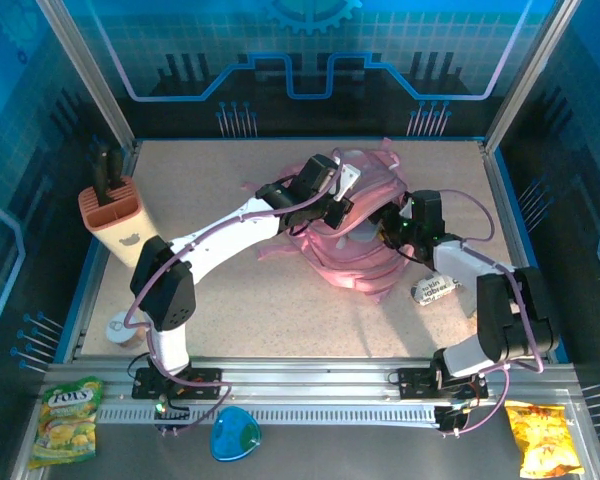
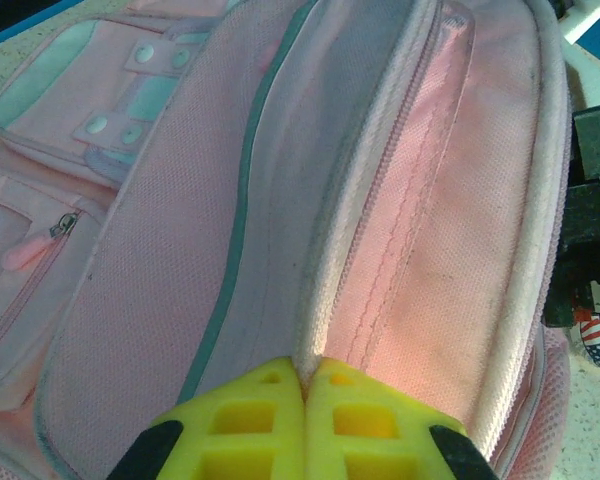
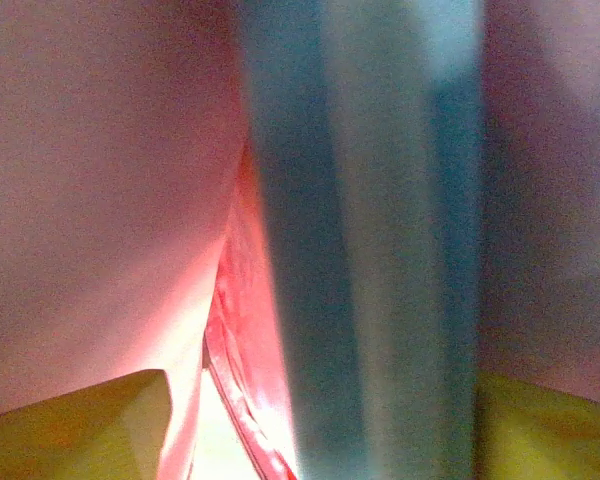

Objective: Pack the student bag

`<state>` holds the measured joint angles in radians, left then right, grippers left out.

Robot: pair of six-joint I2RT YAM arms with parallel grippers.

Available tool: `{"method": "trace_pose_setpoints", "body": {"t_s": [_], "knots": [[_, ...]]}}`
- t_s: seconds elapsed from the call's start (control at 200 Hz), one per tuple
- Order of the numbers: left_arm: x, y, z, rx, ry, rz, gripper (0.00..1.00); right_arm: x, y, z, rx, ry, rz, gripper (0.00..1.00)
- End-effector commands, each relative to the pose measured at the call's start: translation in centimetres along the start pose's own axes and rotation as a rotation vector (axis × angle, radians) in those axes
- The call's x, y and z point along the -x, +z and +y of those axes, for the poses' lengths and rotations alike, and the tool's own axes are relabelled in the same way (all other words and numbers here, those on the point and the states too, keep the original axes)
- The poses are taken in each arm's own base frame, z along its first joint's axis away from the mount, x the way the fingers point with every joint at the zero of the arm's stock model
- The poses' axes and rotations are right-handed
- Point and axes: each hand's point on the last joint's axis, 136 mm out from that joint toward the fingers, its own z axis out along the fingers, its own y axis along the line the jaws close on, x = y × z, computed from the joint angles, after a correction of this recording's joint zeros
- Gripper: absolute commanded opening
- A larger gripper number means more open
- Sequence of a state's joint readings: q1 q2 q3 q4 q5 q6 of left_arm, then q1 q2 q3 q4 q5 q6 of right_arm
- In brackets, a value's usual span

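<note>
The student bag [image 1: 355,258] is a big pink backpack lying in the middle of the table, its main compartment pulled apart. My left gripper [image 1: 336,210] is over its top; in the left wrist view the yellow fingers [image 2: 306,375] are shut on the pale piped rim of the bag [image 2: 230,200]. My right gripper [image 1: 393,228] is pushed into the bag from the right. In the right wrist view its fingers [image 3: 322,380] stand wide apart inside pink fabric [image 3: 100,180], with a blurred blue-grey band [image 3: 370,240] between them.
A white printed packet [image 1: 435,290] lies just right of the bag, beside the right arm. A pink holder with black handles [image 1: 111,212] stands at the left, with a small cup [image 1: 120,328] nearer me. Snack bags [image 1: 68,418] [image 1: 543,438] and a blue item [image 1: 235,435] lie on the front rail.
</note>
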<state>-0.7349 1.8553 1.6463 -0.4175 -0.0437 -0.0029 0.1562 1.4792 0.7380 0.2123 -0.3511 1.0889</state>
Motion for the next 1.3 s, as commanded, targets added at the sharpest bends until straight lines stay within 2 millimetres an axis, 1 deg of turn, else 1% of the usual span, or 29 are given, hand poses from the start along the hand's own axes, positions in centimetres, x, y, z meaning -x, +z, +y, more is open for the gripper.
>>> {"method": "trace_pose_setpoints", "body": {"t_s": [0.0,0.095,0.165,0.235,0.315,0.345,0.455,0.545,0.62,0.765,0.855,0.87,0.945,1.041,1.056,1.081,1.191,1.296], "knots": [[3.9,-3.1,-1.2,-0.056,-0.025,-0.142,0.0,-0.2,-1.8,-0.6,-0.052,-0.029,-0.046,0.8],[3.9,-2.9,-1.1,-0.057,-0.03,-0.141,0.0,-0.8,-3.4,-1.8,-0.124,-0.053,-0.06,0.81],[3.8,-2.8,-1.1,-0.06,-0.032,-0.14,0.0,-1.1,-4.4,-2.7,-0.164,-0.07,-0.071,0.79],[3.8,-2.7,-1.1,-0.06,-0.035,-0.14,0.0,-1.3,-4.8,-3.3,-0.189,-0.074,-0.073,0.76],[3.8,-2.6,-1.1,-0.064,-0.036,-0.139,0.0,-1.4,-4.5,-3.6,-0.192,-0.076,-0.067,0.69],[3.8,-2.6,-1.1,-0.064,-0.038,-0.139,0.0,-1.4,-4.2,-3.6,-0.192,-0.076,-0.062,0.66],[3.7,-2.6,-1.1,-0.066,-0.041,-0.136,0.0,-1.2,-3.0,-3.6,-0.198,-0.085,-0.045,0.59],[3.6,-2.6,-1.1,-0.065,-0.043,-0.131,0.0,-1.1,-1.8,-3.1,-0.183,-0.096,-0.03,0.54],[3.6,-2.7,-1.0,-0.065,-0.046,-0.129,0.0,-1.0,-0.7,-2.5,-0.167,-0.107,-0.018,0.47],[3.7,-2.8,-1.2,-0.075,-0.055,-0.133,0.0,-0.4,1.2,-0.4,-0.067,-0.1,-0.026,0.37],[3.9,-2.8,-1.2,-0.079,-0.062,-0.139,0.0,-0.5,2.6,0.3,-0.027,-0.073,-0.019,0.34],[4.0,-2.8,-1.2,-0.079,-0.062,-0.139,0.0,-0.4,2.9,0.8,-0.001,-0.073,-0.023,0.34],[4.0,-2.8,-1.3,-0.083,-0.067,-0.14,0.0,-0.5,4.1,1.7,0.056,-0.05,-0.024,0.32],[4.1,-2.8,-1.2,-0.087,-0.076,-0.142,0.0,-0.6,5.8,2.1,0.1,-0.016,-0.031,0.29],[4.1,-2.7,-1.3,-0.088,-0.078,-0.141,0.0,-0.5,5.8,2.5,0.119,-0.016,-0.039,0.29],[4.1,-2.7,-1.3,-0.09,-0.081,-0.141,0.0,-0.5,6.2,2.7,0.134,-0.01,-0.043,0.28],[4.2,-2.8,-1.3,-0.095,-0.087,-0.143,0.0,-0.3,7.6,2.6,0.156,0.026,-0.055,0.25],[4.4,-2.9,-1.4,-0.1,-0.09,-0.146,0.0,0.0,8.4,3.0,0.18,0.038,-0.062,0.23]]}}
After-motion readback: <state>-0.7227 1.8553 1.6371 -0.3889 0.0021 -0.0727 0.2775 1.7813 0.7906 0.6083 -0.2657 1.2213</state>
